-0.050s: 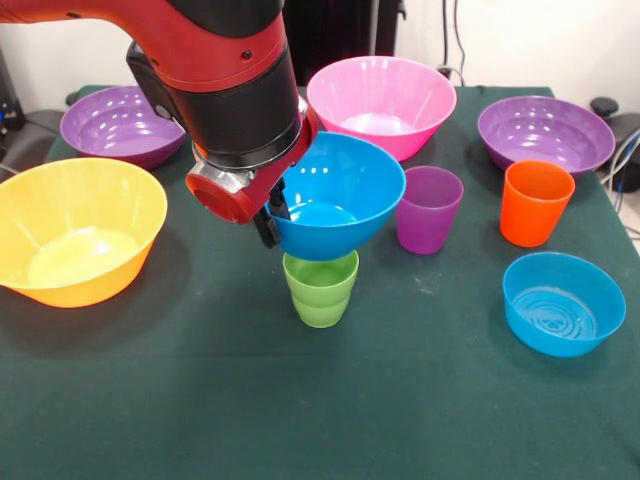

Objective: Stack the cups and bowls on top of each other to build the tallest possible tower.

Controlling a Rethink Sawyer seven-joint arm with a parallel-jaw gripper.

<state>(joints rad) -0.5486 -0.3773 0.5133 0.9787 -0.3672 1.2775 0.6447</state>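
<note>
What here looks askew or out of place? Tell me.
Only the medium blue bowl: the gripper grips its rim, and it tilts above the green cup rather than sitting level on it. The other bowls and cups stand upright on the table; nothing is spilled or damaged.

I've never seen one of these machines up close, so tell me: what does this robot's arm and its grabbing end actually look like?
The arm is thick and rounded, with glossy red shells and a wide black band around its last section, dotted with small dark screw heads. It ends in a red disc with a silvery metal ring. Below that sits the gripper, small and black with a bit of red at its mount. No loose cables show on it.
</note>
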